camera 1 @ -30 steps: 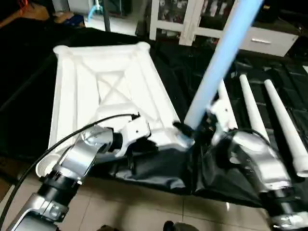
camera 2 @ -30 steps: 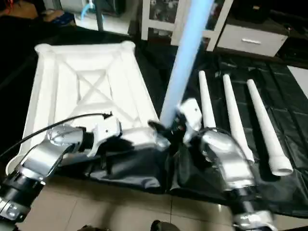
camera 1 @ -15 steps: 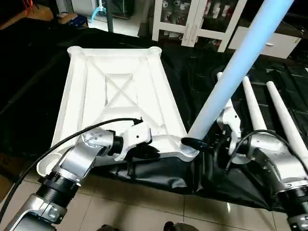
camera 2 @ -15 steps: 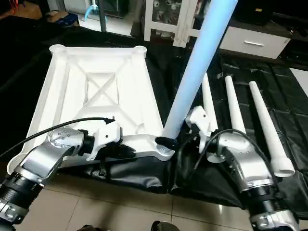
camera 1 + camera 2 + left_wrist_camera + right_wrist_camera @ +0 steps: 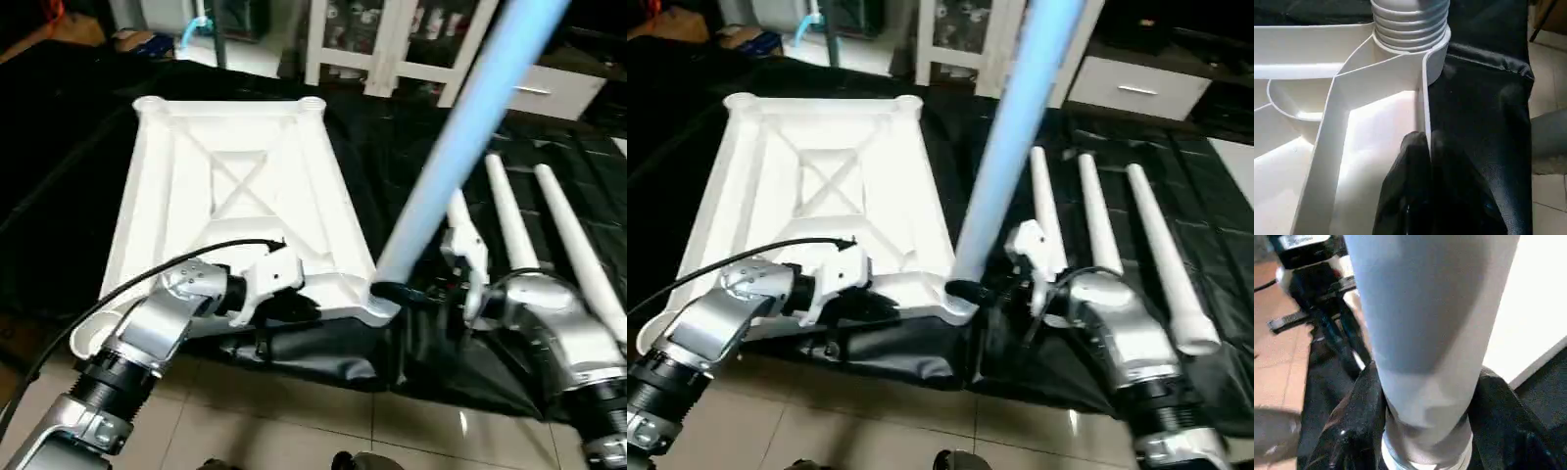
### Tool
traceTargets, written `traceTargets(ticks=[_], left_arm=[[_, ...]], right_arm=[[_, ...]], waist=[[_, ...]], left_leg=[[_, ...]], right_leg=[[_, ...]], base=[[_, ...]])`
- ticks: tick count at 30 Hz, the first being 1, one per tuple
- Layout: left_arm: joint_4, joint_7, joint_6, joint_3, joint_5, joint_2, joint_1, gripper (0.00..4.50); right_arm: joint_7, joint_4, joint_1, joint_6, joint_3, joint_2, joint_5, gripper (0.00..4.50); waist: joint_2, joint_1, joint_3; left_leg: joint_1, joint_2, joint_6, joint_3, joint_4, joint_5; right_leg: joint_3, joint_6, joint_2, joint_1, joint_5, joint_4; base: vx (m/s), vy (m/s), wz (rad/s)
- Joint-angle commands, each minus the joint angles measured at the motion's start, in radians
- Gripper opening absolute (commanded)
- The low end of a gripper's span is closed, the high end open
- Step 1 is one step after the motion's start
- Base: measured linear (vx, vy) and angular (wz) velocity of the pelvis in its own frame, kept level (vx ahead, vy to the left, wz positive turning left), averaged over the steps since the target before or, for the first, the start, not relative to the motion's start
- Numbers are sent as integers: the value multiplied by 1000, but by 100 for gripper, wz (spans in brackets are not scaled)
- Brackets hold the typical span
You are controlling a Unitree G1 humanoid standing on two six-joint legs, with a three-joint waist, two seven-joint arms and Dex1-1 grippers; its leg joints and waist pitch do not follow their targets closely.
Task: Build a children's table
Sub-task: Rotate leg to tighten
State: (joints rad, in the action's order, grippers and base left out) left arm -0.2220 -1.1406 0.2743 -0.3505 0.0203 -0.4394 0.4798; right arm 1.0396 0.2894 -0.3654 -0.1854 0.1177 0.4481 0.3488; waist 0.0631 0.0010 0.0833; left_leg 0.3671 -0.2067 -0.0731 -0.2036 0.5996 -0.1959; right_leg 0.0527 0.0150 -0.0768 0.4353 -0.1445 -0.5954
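Even indoor light here; my head views smear with motion blur. The white tabletop [image 5: 235, 186] glares bright, and the black sheet [image 5: 1097, 127] beneath shows soft sheen.

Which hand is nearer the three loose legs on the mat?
Right. The right hand grips the standing leg at the corner socket, beside the loose legs. The left hand clamps the top's near rim, farther away.

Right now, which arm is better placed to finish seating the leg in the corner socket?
Right. The right gripper is clamped around the base of the upright leg at the near corner socket. The left gripper pinches the tabletop rim, steadying it.
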Motion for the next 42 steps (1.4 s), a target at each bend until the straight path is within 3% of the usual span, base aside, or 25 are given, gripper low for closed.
traceTargets(ticks=[1, 4, 6, 7, 8, 9, 10, 11, 14, 15, 16, 17, 18, 20, 21, 22, 23, 24, 25, 29, 32, 33, 36, 39, 42], left_arm=[[-14, 43, 64, -19, -8, 46, 16, 0], [-40, 121, 116, 3, -18, 86, 40, 0], [-85, 219, 167, 33, -30, 134, 72, 0], [-132, 298, 196, 52, -47, 168, 99, 0], [-132, 298, 196, 52, -47, 168, 99, 0], [-193, 381, 210, 68, -65, 204, 131, 0], [-208, 403, 213, 72, -70, 215, 139, 0], [-224, 423, 213, 74, -73, 228, 149, 0], [-224, 428, 219, 74, -74, 239, 154, 0], [-203, 415, 236, 77, -67, 244, 154, 0], [-203, 415, 236, 77, -67, 244, 154, 0], [-193, 410, 238, 76, -66, 241, 151, 0], [-186, 404, 235, 72, -69, 234, 146, 0], [-176, 389, 214, 60, -78, 212, 133, 0], [-179, 387, 202, 55, -80, 205, 130, 0], [-185, 380, 194, 54, -79, 196, 127, 0], [-187, 371, 181, 52, -78, 188, 125, 0], [-187, 368, 178, 52, -77, 186, 124, 0], [-183, 352, 162, 49, -73, 178, 119, 0], [-132, 205, -3, -17, -83, 92, 74, 0], [-66, 75, -40, -55, -65, 24, 33, 0], [-51, 50, -35, -59, -55, 13, 26, 0], [-3, -18, -16, -56, -10, -13, 2, 0], [19, -49, -18, -55, 6, -33, -10, 0], [13, -55, -20, -49, 16, -34, -6, 0]], right_arm=[[-194, 52, -5, -26, -32, -35, -73, 196], [-320, 65, -13, -49, -25, -86, -119, 194], [-517, 94, -36, -83, -12, -154, -203, 194], [-659, 129, -62, -105, 10, -209, -272, 193], [-659, 129, -62, -105, 10, -209, -272, 193], [-860, 206, -105, -134, 10, -309, -315, 193], [-925, 233, -119, -137, 6, -341, -324, 193], [-1015, 279, -141, -118, -2, -392, -331, 192], [-1093, 321, -161, -70, -11, -437, -341, 192], [-1054, 337, -174, -19, -27, -467, -302, 192], [-1054, 337, -174, -19, -27, -467, -302, 192], [-1035, 328, -173, -1, -27, -467, -297, 192], [-1008, 307, -167, 23, -24, -462, -299, 192], [-905, 238, -144, 74, -28, -441, -272, 192], [-853, 206, -132, 88, -38, -435, -246, 248], [-781, 158, -114, 93, -58, -422, -195, 262], [-729, 125, -103, 84, -68, -412, -156, 261], [-724, 121, -101, 83, -68, -409, -154, 261], [-695, 98, -93, 80, -69, -390, -143, 270], [-486, 19, -59, 53, -40, -274, -84, 307], [-308, -8, -47, 10, -31, -180, -31, 333], [-273, -11, -45, 4, -32, -160, -24, 342], [-192, 8, -52, 9, -40, -98, -32, 346], [-109, 25, -57, 12, -40, -40, -38, 346], [-58, 48, -62, 26, -32, -6, -44, 346]], waist=[[6, 2, -59], [6, -9, -53], [7, -15, -54], [9, -26, -50], [8, -30, -48], [4, -35, -49], [1, -40, -50], [-1, -50, -53], [-13, -61, -45], [-9, -68, -42], [-15, -69, -40], [-15, -79, -39], [-19, -78, -37], [-22, -77, -41], [-15, -75, -44], [-14, -72, -47], [-13, -63, -51], [-9, -59, -52], [-14, -56, -54], [-15, -42, -59], [-16, -32, -63], [-17, -27, -67], [-19, -5, -68], [-15, 2, -66], [-13, 6, -61]], left_leg=[[-6, -25, 51, 14, -73, -216], [-9, -20, 11, 21, -77, -286], [-6, -18, 2, 25, -78, -294], [-4, -12, -11, 31, -80, -317], [-4, -11, -19, 34, -79, -331], [-7, -10, -25, 38, -79, -351], [-9, -7, -26, 39, -79, -358], [-4, -10, -34, 49, -84, -371], [-23, -12, -26, 60, -88, -483], [-27, -15, -21, 60, -90, -520], [-31, -18, -22, 65, -92, -540], [-24, -23, -26, 70, -100, -565], [-28, -24, -29, 71, -103, -579], [-29, -22, -25, 67, -102, -553], [-21, -21, -16, 64, -102, -515], [-19, -20, -9, 61, -101, -491], [-19, -22, 8, 55, -99, -436], [-10, -22, 28, 49, -100, -384], [-9, -22, 35, 44, -99, -343], [-10, -21, 79, 35, -91, -267], [-14, -23, 95, 28, -81, -230], [-8, -24, 103, 26, -78, -178], [-12, -24, 131, 15, -71, -83], [-11, -26, 132, 13, -71, -79], [-17, -28, 93, 10, -76, -163]], right_leg=[[-40, 178, -53, -52, -391, 75], [-35, 116, -52, -42, -544, 93], [-33, 96, -52, -43, -575, 98], [-26, 63, -52, -39, -639, 107], [-23, 52, -51, -37, -669, 108], [-15, 31, -54, -39, -695, 118], [-12, 28, -55, -35, -696, 122], [-4, 32, -56, -45, -658, 120], [14, 30, -55, -38, -639, 140], [23, 37, -57, -36, -632, 147], [30, 42, -59, -40, -623, 146], [38, 43, -58, -55, -590, 144], [36, 53, -61, -53, -564, 143], [26, 80, -70, -53, -525, 139], [19, 96, -70, -57, -492, 134], [15, 105, -71, -58, -469, 130], [5, 131, -73, -56, -408, 120], [-3, 153, -72, -60, -357, 111], [-10, 175, -70, -59, -311, 103], [-14, 201, -66, -65, -258, 93], [-21, 225, -66, -58, -238, 82], [-23, 246, -64, -63, -176, 69], [-24, 296, -58, -62, -44, 46], [-23, 297, -57, -64, -49, 43], [-23, 267, -57, -59, -177, 59]], base=[[0, 0, 0], [-35, 1, -2], [-56, 6, -6], [-70, 9, -13], [-70, 9, -13], [-60, 12, -15], [0, 0, 0], [0, 0, 0], [0, 0, 0], [0, 0, 0], [0, 0, 0], [0, 0, 0], [0, 0, 0], [0, 0, 0], [0, 0, 0], [0, 0, 0], [0, 0, 0], [51, 18, 9], [51, 6, 4], [58, -18, 6], [67, -60, 10], [68, -61, 8], [57, -45, 5], [0, 0, 0], [0, 0, 0]])
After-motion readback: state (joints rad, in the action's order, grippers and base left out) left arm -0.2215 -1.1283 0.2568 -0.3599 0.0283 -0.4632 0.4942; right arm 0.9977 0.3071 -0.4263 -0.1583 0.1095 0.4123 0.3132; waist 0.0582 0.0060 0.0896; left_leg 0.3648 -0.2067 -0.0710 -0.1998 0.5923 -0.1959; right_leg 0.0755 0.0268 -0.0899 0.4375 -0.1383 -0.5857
